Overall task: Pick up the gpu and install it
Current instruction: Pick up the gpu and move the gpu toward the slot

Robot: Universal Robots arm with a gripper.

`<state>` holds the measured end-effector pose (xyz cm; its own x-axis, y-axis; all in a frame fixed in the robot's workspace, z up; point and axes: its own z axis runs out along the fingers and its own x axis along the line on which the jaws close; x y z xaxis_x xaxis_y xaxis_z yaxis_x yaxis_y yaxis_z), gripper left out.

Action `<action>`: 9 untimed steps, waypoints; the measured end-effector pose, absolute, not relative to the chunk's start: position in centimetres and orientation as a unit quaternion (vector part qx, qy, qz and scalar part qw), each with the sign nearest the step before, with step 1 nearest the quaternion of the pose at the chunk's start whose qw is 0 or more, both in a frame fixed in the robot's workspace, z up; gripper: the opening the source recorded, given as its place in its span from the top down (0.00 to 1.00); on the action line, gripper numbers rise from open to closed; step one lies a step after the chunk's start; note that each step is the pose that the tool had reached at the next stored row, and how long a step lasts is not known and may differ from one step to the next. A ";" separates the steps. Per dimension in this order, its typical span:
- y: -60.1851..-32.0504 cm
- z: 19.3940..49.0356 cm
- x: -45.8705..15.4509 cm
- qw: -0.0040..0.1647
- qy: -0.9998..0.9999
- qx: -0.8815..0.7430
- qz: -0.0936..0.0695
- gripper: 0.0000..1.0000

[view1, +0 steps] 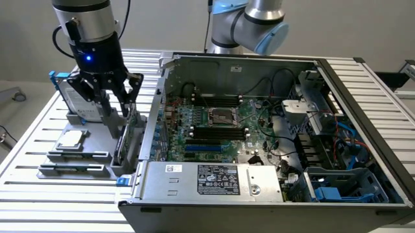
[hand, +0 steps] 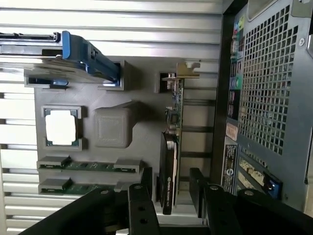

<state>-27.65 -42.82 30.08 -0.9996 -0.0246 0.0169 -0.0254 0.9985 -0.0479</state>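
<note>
Looks like a robotics lab or test workshop set up for computer assembly. Shows a bench (view1: 39, 204) built of ribbed aluminium profiles, carrying an opened desktop computer case (view1: 259, 218) with motherboard (view1: 250, 111), cabling and power supply (view1: 214, 179) laid bare. Holds a grey moulded fixture (hand: 142, 132) just beside the case, with parts kept in fitted slots: hard drive (view1: 77, 102), processor chip (hand: 61, 127), memory sticks (hand: 88, 166), gpu (hand: 168, 171) standing on edge. Has an industrial robot arm (view1: 253, 22) mounted behind the bench, against a plain grey wall (view1: 337, 29).
</note>
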 end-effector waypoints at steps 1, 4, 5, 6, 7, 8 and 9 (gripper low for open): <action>-42.8 29.9 -27.6 0.008 -1.000 0.013 0.024 0.56; -42.8 29.4 -27.7 0.008 -1.000 0.013 0.024 0.56; -42.8 29.2 -27.7 0.008 -1.000 0.013 0.024 0.56; -42.8 29.0 -27.7 0.008 -1.000 0.013 0.024 0.56; -42.8 28.8 -27.7 0.008 -1.000 0.013 0.024 0.56; -42.8 28.6 -27.6 0.008 -1.000 0.012 0.024 0.56; -42.8 28.5 -27.7 0.008 -1.000 0.012 0.024 0.56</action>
